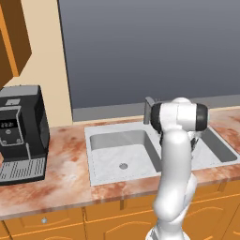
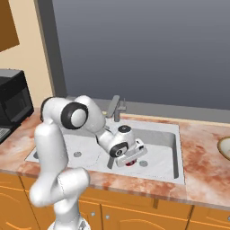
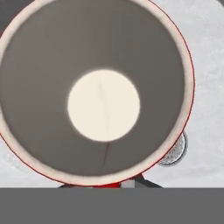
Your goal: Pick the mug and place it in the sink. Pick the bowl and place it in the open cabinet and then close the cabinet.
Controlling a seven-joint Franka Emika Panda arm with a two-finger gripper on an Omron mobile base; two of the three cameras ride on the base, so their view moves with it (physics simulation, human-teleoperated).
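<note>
From the left base view, you see the arm bent down over the right basin of the sink (image 1: 117,154), its hand hidden behind the elbow; the desk (image 1: 65,164) carries a coffee machine (image 1: 21,131).

From the right base view, your pincer (image 2: 131,161) sits low inside the right basin, with a bit of the red mug (image 2: 130,163) showing under it, near the drain (image 2: 143,163). The bowl (image 2: 224,148) waits at the right edge on the desk, well apart.

In the hand view, you look straight into the mug, the pincer open outside its rim (release already made). Judging from this, the mug step is finished; bowl and cabinet remain.
</note>
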